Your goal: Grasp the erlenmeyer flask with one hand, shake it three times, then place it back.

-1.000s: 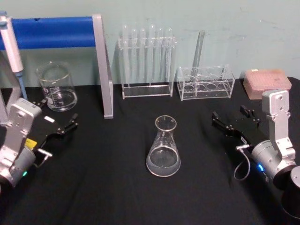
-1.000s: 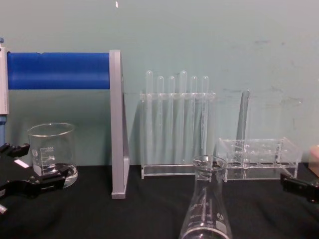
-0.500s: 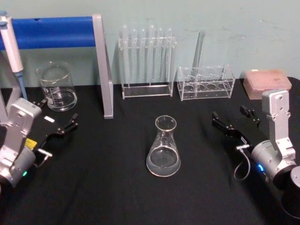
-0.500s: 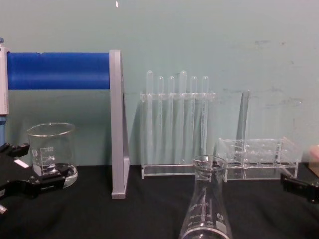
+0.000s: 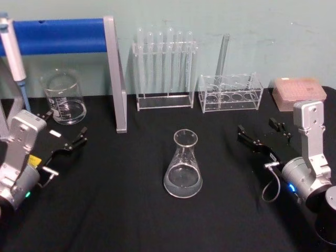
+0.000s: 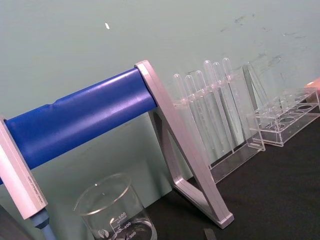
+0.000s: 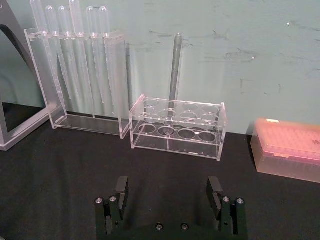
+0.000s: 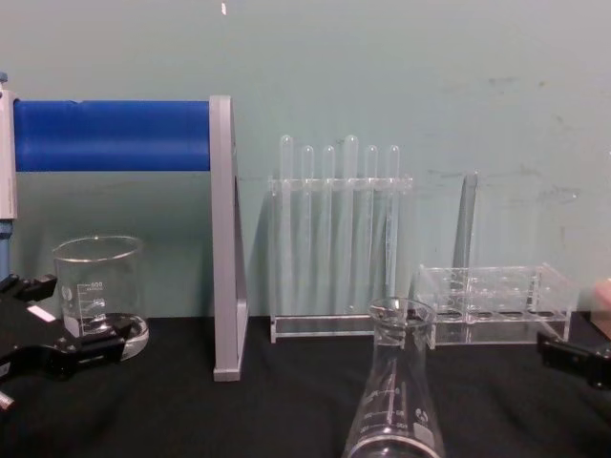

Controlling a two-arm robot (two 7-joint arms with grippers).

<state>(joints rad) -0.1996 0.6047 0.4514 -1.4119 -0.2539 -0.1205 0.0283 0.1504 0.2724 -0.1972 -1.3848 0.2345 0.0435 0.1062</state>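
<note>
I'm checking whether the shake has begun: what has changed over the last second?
Nothing has visibly changed. The clear glass conical flask stands upright on the black table, and the left gripper and right gripper sit open on either side, apart from it.

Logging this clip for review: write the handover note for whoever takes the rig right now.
Left claw: open, empty, low at the table's left, near the beaker.
Right claw: open, empty, at the table's right, facing the racks.
Flask: upright at table centre, between the claws, touched by neither.
Done: no grasp visible.
Left: grasp the flask with one claw, shake three times, set it back.
</note>
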